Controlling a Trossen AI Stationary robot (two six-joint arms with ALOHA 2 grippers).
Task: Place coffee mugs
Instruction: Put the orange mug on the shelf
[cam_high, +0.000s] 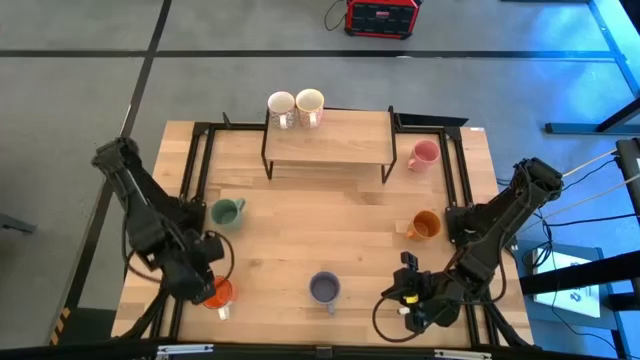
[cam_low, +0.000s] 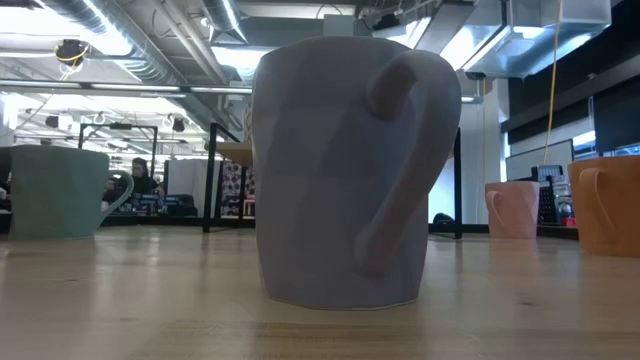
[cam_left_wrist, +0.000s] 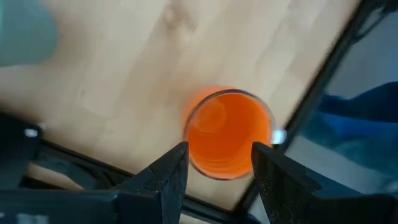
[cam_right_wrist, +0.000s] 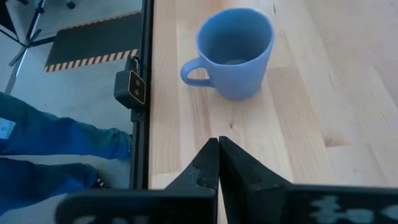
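Overhead, I see the pale wooden table (cam_high: 330, 215) on a grey floor, a red box (cam_high: 380, 15) at the top edge. Two cream mugs (cam_high: 295, 107) sit on the dark-legged wooden shelf (cam_high: 330, 140) at upper centre; the pink mug (cam_high: 424, 155) is right of it, the amber mug (cam_high: 425, 225) at mid right, the green mug (cam_high: 227, 212) at mid left, the lavender-grey mug (cam_high: 324, 288) at lower centre. My left gripper (cam_high: 213, 283) hangs over the bright orange mug (cam_high: 221, 293) at lower left; my right gripper (cam_high: 407, 290) waits at lower right.

At table level, the lavender-grey mug (cam_low: 345, 170) fills the middle, faceted and matte, its handle facing me. Green (cam_low: 55, 192), pink (cam_low: 512, 208) and amber (cam_low: 605, 204) mugs flank it, the amber one cut off by the right edge. An office ceiling with ducts lies behind.

From the left wrist, spread fingers (cam_left_wrist: 168, 174) straddle the glossy orange mug (cam_left_wrist: 227, 134), not pinching it.

From the right wrist, the fingers (cam_right_wrist: 205, 165) are pressed together, empty; the mug (cam_right_wrist: 233, 53) ahead looks blue. Blue-clad legs (cam_right_wrist: 56, 155) show beside the table.
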